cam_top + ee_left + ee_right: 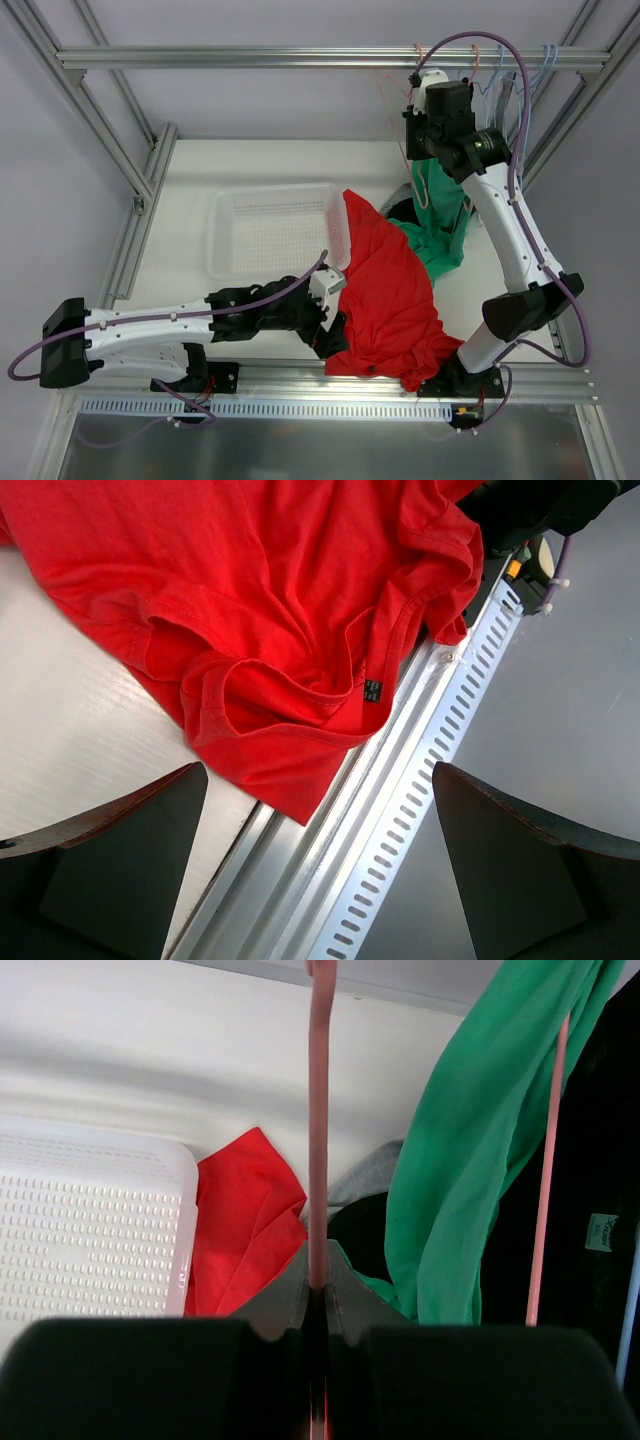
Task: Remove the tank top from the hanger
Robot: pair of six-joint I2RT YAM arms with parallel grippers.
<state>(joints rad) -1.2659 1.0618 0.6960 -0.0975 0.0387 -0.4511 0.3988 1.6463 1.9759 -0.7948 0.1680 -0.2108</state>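
Where its lower end gathers on the table [190,200], the green tank top [435,215] is plain, thin cloth in soft folds, touching the red garment [385,290] on its left. From that heap its long axis climbs away from the arms, narrowing into a hanging strip beside the raised right arm. In the right wrist view the strip passes out at the top, so how it sits on the hanger cannot be told.

The right gripper [318,1300] is pinched tight on the upright pink hanger [318,1140]; a second pink rod [548,1160] runs along the green cloth's other side, with a black garment [590,1110] behind it.

At the near edge, the left gripper [328,338] stands spread wide and holds nothing, over the slotted aluminium rail [420,780], which the red garment's hem overlaps. Farther left lies a white perforated basket [270,230], its right edge against the red cloth. The tabletop is white, and an aluminium frame [250,57] boxes it in against pale walls.
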